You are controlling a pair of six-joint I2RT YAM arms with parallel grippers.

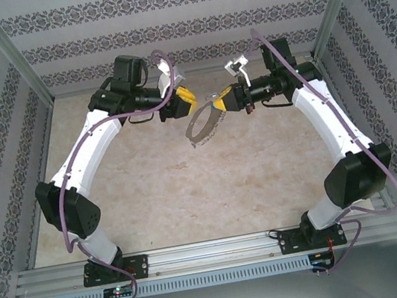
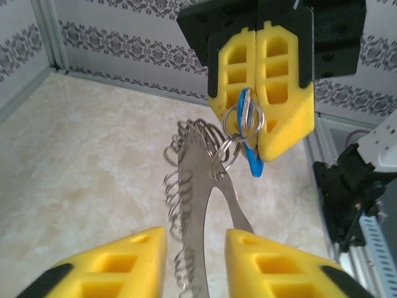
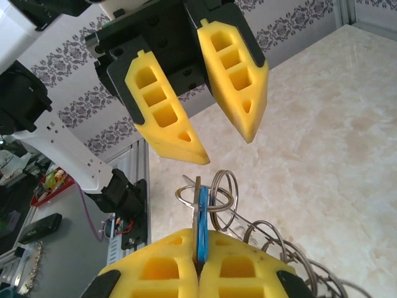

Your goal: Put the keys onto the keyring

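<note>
Grip check, mid-air
My right gripper clamps the blue key; my left gripper stands open near the hanging keyring

You're looking down from above, behind the arms. Wrist cams are facing each other close-up, sharing the keyring.

Over the far middle of the desk, the left jaws sit to the left and the right jaws to the right, tips facing, near but apart. The key is pinched between the right jaws. Small rings hang at those tips. The keyring hangs below them, above the desk, and nothing is between the parted left jaws.
</note>
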